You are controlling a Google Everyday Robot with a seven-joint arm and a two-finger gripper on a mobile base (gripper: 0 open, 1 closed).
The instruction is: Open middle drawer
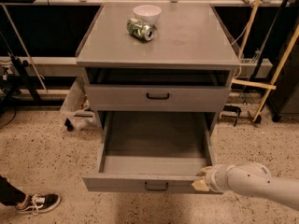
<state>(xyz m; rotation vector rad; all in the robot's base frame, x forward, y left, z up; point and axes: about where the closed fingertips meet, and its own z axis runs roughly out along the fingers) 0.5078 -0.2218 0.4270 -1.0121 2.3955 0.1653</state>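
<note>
The middle drawer (154, 146) is a wide, shallow grey drawer, pulled far out of the cabinet (159, 36). Its inside looks empty. Its flat front faces me with a small black handle (156, 186) at the centre. My gripper (202, 178), on a white arm coming in from the lower right, is at the drawer front's right corner, touching or very close to the top edge. The drawer above (158, 98) has a black handle and a dark gap over it. The lowest drawer is hidden under the pulled-out one.
A white bowl (147, 13) and a green can (140, 29) lying on its side sit on the cabinet top. A person's black sneaker (37, 203) is on the speckled floor at lower left. Wooden poles (273, 83) lean at the right; a white bag (74, 101) sits left of the cabinet.
</note>
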